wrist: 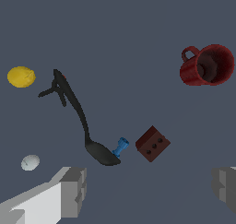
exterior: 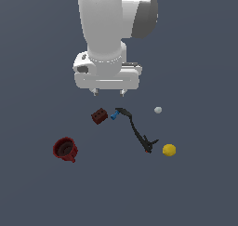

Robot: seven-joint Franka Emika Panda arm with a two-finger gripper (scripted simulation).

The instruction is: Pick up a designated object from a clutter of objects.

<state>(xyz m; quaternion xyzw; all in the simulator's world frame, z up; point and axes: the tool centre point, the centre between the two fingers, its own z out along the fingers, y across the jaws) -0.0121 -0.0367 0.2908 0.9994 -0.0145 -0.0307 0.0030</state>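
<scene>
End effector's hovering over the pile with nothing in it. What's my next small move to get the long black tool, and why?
Probably descend toward the black tool, aiming at its bare mid-shaft. The end effector hangs open above the clutter; the blue piece crowds the tool's broad end and the black clamp its thin end.

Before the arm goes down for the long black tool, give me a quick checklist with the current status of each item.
1. Gripper open: ok, fingers spread wide.
2. Gripper empty: ok.
3. Tool in full view: ok in the wrist view.
4. Tool clear of neighbours: not ok; blue piece touches its wide end, clamp sits at its thin end.
5. Gripper centred over the tool: cannot tell.
6. Brick out of the fingers' path: cannot tell.
</scene>
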